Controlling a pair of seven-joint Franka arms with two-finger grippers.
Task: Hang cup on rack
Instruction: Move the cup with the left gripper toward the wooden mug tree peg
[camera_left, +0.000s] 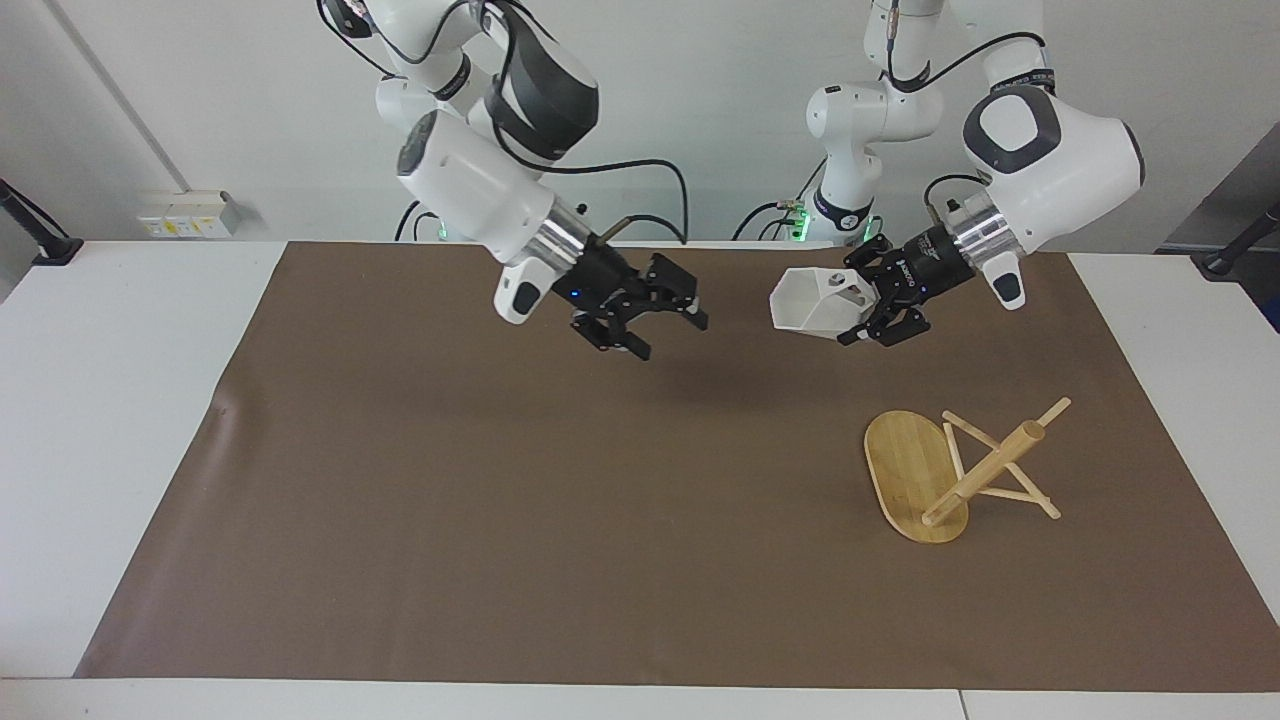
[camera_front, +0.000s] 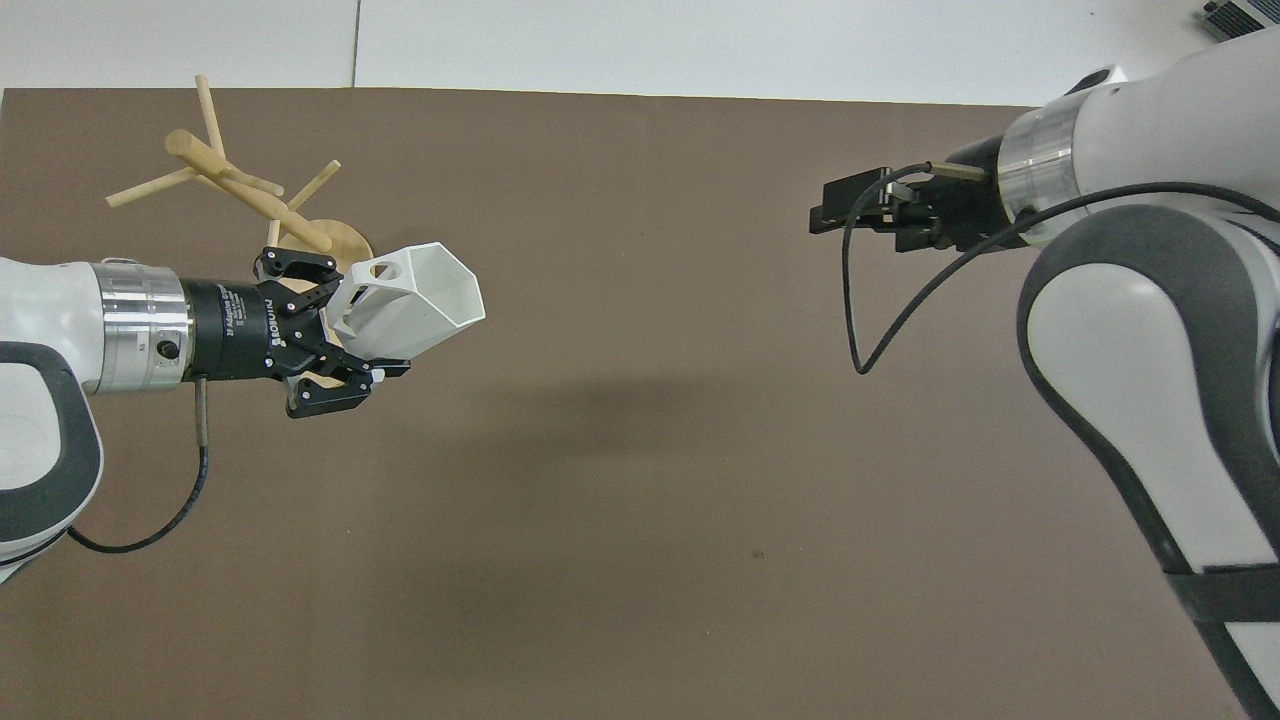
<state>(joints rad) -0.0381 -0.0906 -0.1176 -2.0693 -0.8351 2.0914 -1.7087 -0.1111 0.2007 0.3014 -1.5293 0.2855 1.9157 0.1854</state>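
Noting both arms: glossy white shells with dark grey joint bands, and a rounded-square grey ring on the elbow cap. Each wrist ends in a brushed silver collar, then a black cylinder carrying white lettering, readable on the left one from overhead. My left claw (camera_front: 345, 335) and right claw (camera_left: 672, 312) are black linkage types with small pale rivets at the pivots. A thin black cable loops loose from each wrist. A white tab with a dark oval button sits by each wrist collar. Green lights glow at the arm bases.
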